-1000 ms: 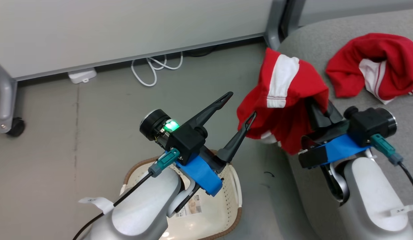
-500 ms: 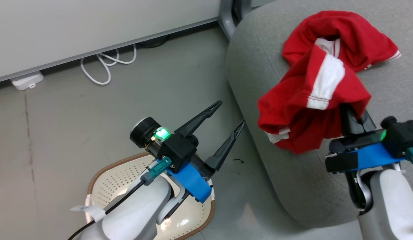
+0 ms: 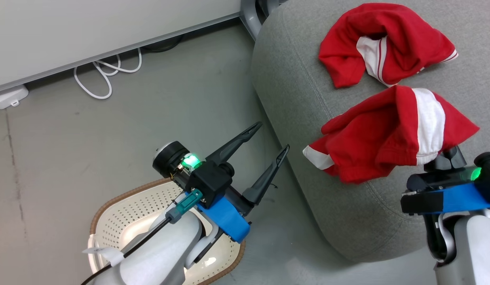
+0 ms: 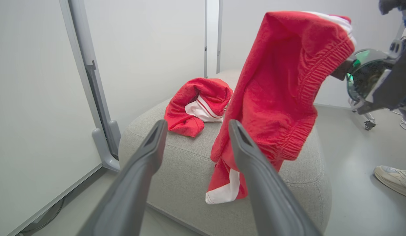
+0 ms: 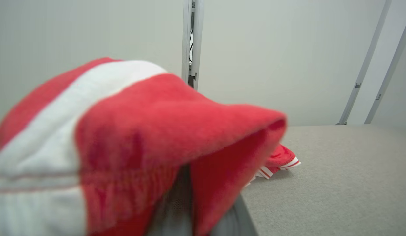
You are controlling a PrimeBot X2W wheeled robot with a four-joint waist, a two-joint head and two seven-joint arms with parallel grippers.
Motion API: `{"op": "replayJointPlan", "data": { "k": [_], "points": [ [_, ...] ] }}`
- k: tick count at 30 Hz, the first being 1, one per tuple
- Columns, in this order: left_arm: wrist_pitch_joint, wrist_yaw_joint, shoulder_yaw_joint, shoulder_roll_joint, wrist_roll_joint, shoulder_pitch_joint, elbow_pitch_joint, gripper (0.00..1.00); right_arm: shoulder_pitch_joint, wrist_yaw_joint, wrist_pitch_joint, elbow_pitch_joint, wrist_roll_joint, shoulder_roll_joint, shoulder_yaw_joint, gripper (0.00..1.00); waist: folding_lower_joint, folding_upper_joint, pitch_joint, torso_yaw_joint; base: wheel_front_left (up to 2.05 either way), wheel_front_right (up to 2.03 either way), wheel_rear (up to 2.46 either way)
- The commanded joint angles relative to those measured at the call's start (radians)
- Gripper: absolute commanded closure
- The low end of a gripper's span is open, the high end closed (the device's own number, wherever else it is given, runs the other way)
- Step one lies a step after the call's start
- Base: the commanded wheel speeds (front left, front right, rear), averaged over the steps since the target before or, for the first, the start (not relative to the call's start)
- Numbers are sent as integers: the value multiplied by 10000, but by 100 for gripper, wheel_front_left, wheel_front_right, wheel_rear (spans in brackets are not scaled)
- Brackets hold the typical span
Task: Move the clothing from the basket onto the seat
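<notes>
Clothing (image 3: 387, 134) was nearly across: the right hand (image 3: 447, 158), clamped on the second garment (image 4: 278, 82), had carried it over the edge of the seat (image 3: 292, 79) beside the first garment (image 3: 403, 39), left hand (image 3: 272, 136) spread empty near the basket (image 3: 122, 213).

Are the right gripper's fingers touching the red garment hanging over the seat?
Touching. In the right wrist view the garment drapes over the shut fingers, hiding their tips.

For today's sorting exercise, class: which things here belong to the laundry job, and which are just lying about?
Job: held red garment, red garment lying on the seat, grey seat, basket.
Lying about: white cable, white adapter, shoe.
</notes>
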Motion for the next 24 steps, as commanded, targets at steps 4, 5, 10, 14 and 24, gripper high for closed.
{"op": "replayJointPlan", "data": {
  "k": [4, 5, 10, 14, 24],
  "points": [
    [-35, 127, 126, 131, 100, -59, -126, 0, -834, 5, -2, -363, 2, 146, 85, 100, 0, 0, 260, 19, 0, 0, 0],
    [-37, 130, 136, 154, 125, -118, -138, 0, -1056, 3, -4, -413, -23, 151, 80, 100, 0, 0, 344, 34, 0, 0, 0],
    [15, 144, 161, 212, 188, -370, -235, 0, -2488, 5, -2, -641, -131, -9, -197, 100, 0, 0, 931, 127, 0, 0, 0],
    [147, 92, 104, 268, 307, -705, -344, 0, -4094, 3, -2, -746, -270, -445, -762, 100, 0, 0, 1712, 353, 0, 0, 0],
    [396, 42, 40, 421, 651, -1665, -727, 0, -7606, 3, 1, 546, -406, -2815, -2646, 100, 0, 0, 3797, 907, 0, 0, 0]
  ]
}}
